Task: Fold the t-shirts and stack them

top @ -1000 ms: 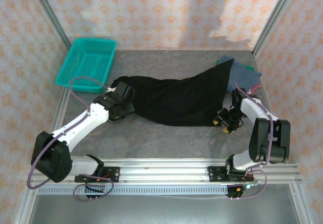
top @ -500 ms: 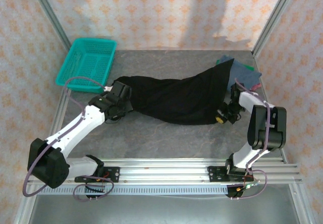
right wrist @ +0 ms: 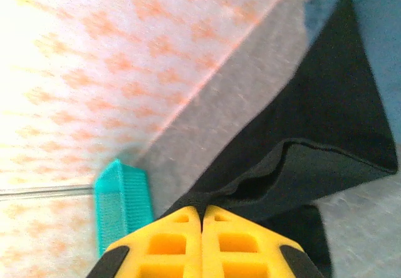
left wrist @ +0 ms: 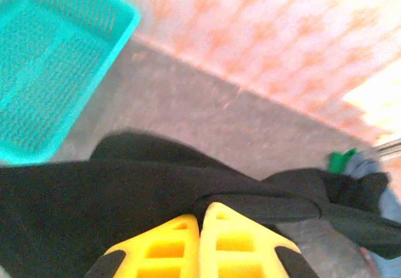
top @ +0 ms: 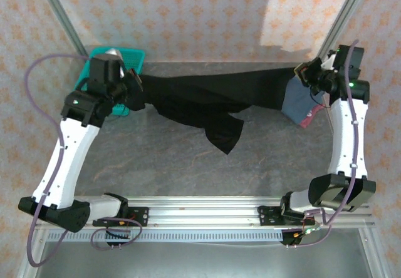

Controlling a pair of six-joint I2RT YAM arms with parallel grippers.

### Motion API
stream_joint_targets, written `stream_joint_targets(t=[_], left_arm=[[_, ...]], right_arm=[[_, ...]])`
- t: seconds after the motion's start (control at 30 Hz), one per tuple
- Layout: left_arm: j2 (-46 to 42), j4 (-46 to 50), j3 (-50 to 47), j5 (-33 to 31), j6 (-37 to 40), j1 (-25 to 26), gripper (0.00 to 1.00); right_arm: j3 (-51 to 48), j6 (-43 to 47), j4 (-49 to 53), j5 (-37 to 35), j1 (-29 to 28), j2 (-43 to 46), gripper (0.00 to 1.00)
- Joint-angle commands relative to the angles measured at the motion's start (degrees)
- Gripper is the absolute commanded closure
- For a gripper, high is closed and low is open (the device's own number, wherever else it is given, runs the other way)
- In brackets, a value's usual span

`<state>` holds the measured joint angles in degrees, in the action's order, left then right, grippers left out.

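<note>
Soft black t-shirt hangs between both arms.
Both jaws pinch its ends shut; it looks light and floppy, best held at corners.

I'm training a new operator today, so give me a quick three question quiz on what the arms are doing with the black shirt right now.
1. True or false: the black t-shirt lies flat on the table.
2. What does the right tool grip? A) the teal basket B) the black t-shirt C) nothing
3. Fill in: the left tool is ___ on the black t-shirt.
Key: 1 false, it is stretched between both tools. 2 B. 3 shut.
</note>
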<state>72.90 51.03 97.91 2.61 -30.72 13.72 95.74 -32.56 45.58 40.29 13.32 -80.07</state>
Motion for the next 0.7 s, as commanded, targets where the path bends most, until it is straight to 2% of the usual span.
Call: stream_joint_targets(t=[0.0,0.17,0.33,0.5,0.67], left_arm=[[3.25,5.22,12.47,-0.94,8.38,-1.01,1.00],[8.00,7.03,30.84,-0.27,13.15,-1.03,1.00],[10.07,7.69,43.54,1.40,17.01,-0.99,1.00],[9.29,5.58,48.64,2.91,20.24,-0.98,1.00],[9.73,5.49,52.14,1.63,23.69,-1.01,1.00]], right_arm=[[5.70,-7.20,-1.83,4.45,1.94,1.05,1.00],[14.47,-13.16,-5.18,6.63,2.93,2.59,1.00],[21.94,-18.65,-6.14,9.64,8.05,4.82,1.00],[26.17,-25.27,-10.25,14.06,12.47,5.98,1.00],[33.69,-25.84,-7.56,15.90,14.82,3.39,1.00]])
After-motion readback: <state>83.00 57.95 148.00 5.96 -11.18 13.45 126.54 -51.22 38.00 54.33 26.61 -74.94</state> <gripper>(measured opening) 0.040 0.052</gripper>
